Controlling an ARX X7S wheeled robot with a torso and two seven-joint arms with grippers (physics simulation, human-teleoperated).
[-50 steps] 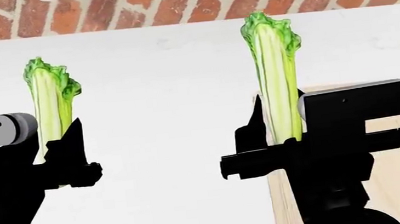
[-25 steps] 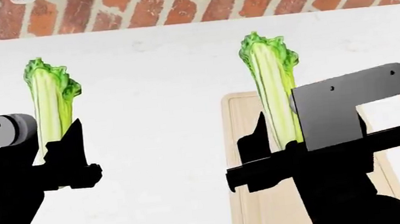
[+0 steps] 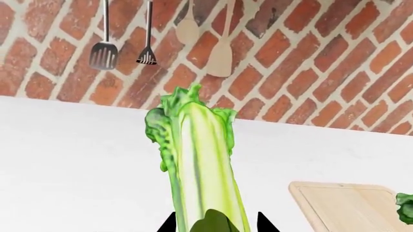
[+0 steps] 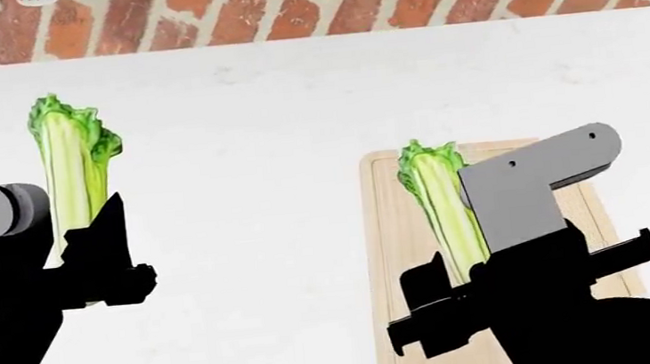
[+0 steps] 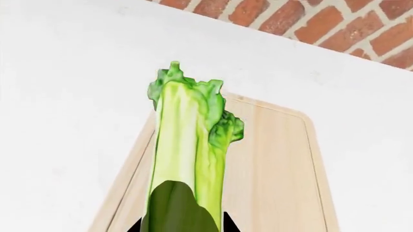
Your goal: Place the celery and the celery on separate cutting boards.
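While the right gripper (image 4: 461,298) clamps one celery (image 4: 445,211) by its stalk, leafy top pointing beyond the fingers over the cutting board (image 4: 395,256), the left gripper (image 4: 81,272) is closed around the other celery (image 4: 68,175). Its leaves rise past the fingertips over the white counter (image 4: 251,153), the brick wall (image 4: 307,0) farthest back.

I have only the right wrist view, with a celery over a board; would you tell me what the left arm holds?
Observer: The left tool grips the second celery upright, leaves up.
Operator: Is there a board under it?
Observer: No, only white counter lies below it; the one board in sight is off to its right.
Operator: Thank you. Is anything on the wall?
Observer: Utensils hang on the brick wall, seen from the left wrist.
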